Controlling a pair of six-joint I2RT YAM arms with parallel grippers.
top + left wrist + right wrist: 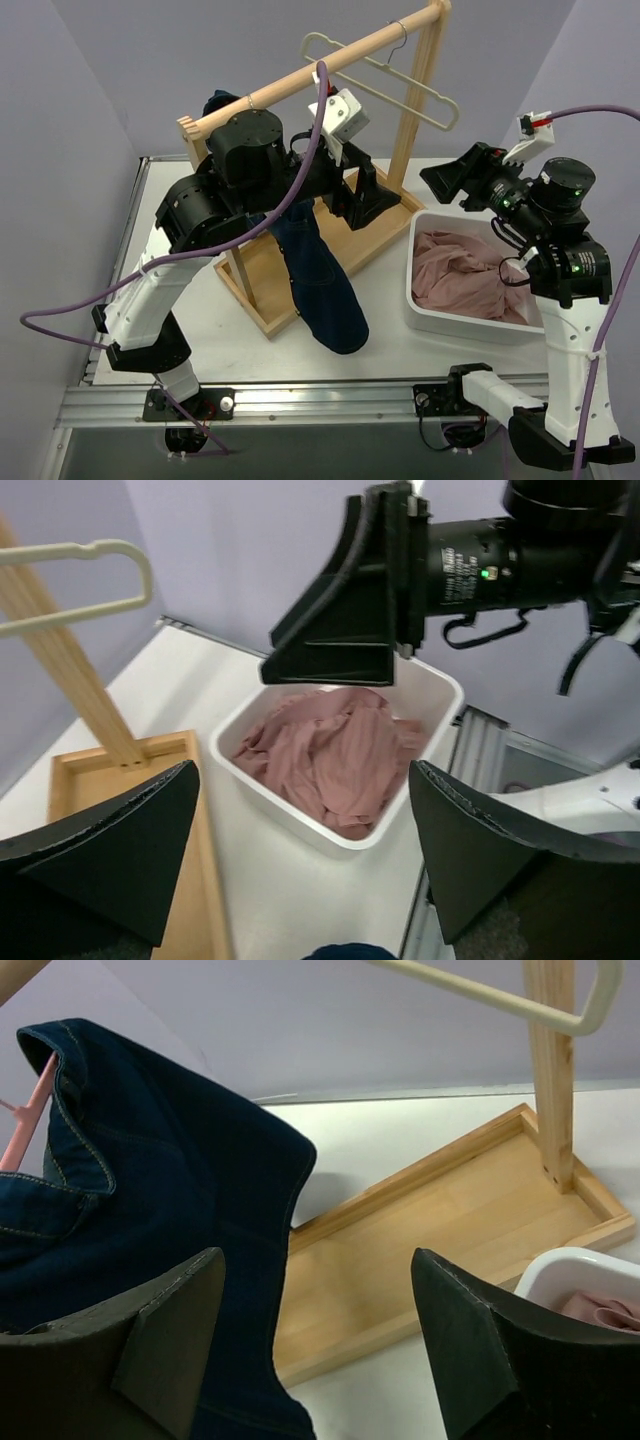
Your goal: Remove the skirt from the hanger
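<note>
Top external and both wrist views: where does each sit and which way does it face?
Top external: above, behind the bases, looking down on the table, rack, left gripper and right gripper.
Left wrist: on the left arm, facing right toward the bin holding the skirt; own fingers below, right gripper above the bin.
Right wrist: on the right arm, facing left toward the denim garment and rack base; own fingers below.
Shared: both wrist views show the hanger, rack base and bin.
</note>
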